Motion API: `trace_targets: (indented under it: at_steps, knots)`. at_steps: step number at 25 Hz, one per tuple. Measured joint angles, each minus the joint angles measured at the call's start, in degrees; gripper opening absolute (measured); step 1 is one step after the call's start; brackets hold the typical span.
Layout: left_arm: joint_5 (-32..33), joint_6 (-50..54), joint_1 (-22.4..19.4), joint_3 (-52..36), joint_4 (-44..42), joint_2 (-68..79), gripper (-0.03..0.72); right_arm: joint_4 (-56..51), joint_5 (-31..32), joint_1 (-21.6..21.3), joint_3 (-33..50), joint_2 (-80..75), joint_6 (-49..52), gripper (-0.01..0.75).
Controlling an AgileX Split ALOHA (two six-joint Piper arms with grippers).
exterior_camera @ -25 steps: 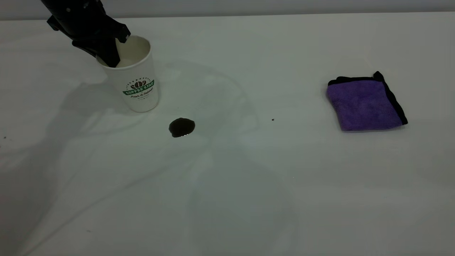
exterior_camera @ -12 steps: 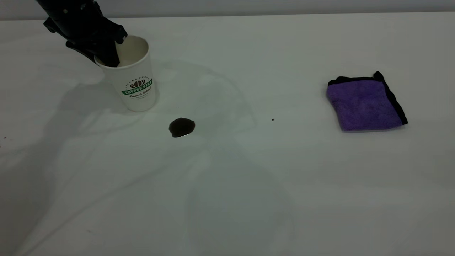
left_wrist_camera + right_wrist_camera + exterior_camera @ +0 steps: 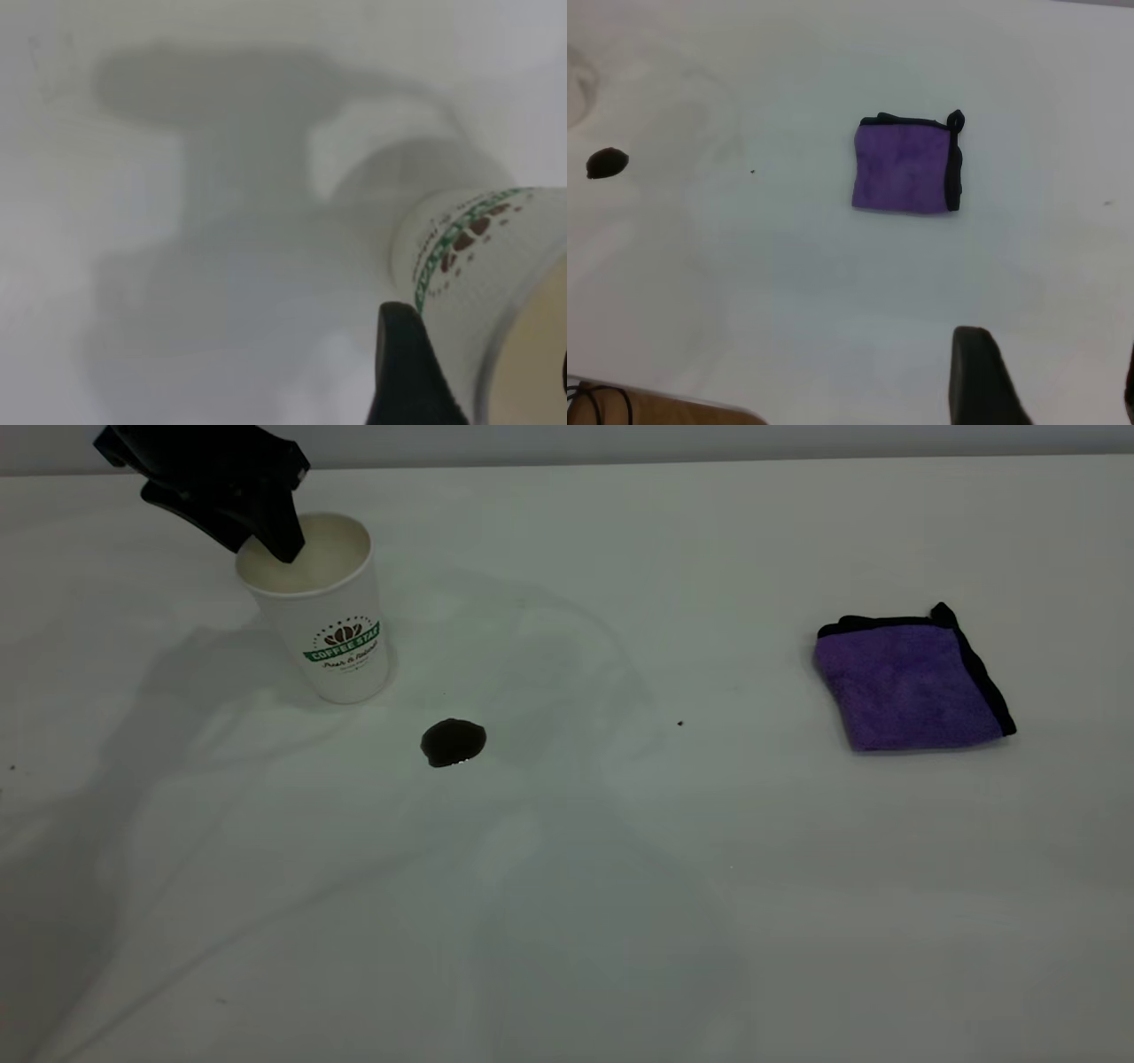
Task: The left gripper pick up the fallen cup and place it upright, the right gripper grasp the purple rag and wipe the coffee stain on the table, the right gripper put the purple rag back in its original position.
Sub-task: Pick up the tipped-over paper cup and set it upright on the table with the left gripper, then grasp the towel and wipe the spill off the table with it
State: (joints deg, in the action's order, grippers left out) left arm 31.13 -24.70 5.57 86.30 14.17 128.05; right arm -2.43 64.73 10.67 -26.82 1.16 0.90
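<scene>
My exterior view: raised, looking down across table (image 3: 620,886). Left wrist camera: very close on cup (image 3: 483,266), angled down. Right wrist camera: high, far back, facing purple rag (image 3: 906,166) and coffee stain (image 3: 607,162); both also in exterior.

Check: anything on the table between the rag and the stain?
Nothing in the way. Between the rag and the stain the table holds only a tiny dark speck. The cup stands upright beyond the stain, off that line.

White green-logoed cup (image 3: 330,615), black-edged purple rag (image 3: 912,682), dark brown stain (image 3: 453,741).
</scene>
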Motion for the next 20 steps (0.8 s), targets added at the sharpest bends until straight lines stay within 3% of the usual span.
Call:
trace_targets:
  at_steps: [12,20]
  knots:
    - [9.2,0.9,0.0,0.0,5.1,-18.5,0.46,0.0,0.0,0.0,0.0,0.0,0.0,0.429]
    - [22.3,5.7,0.0,0.0,6.6,-38.4,0.461,0.0,0.0,0.0,0.0,0.0,0.0,0.429]
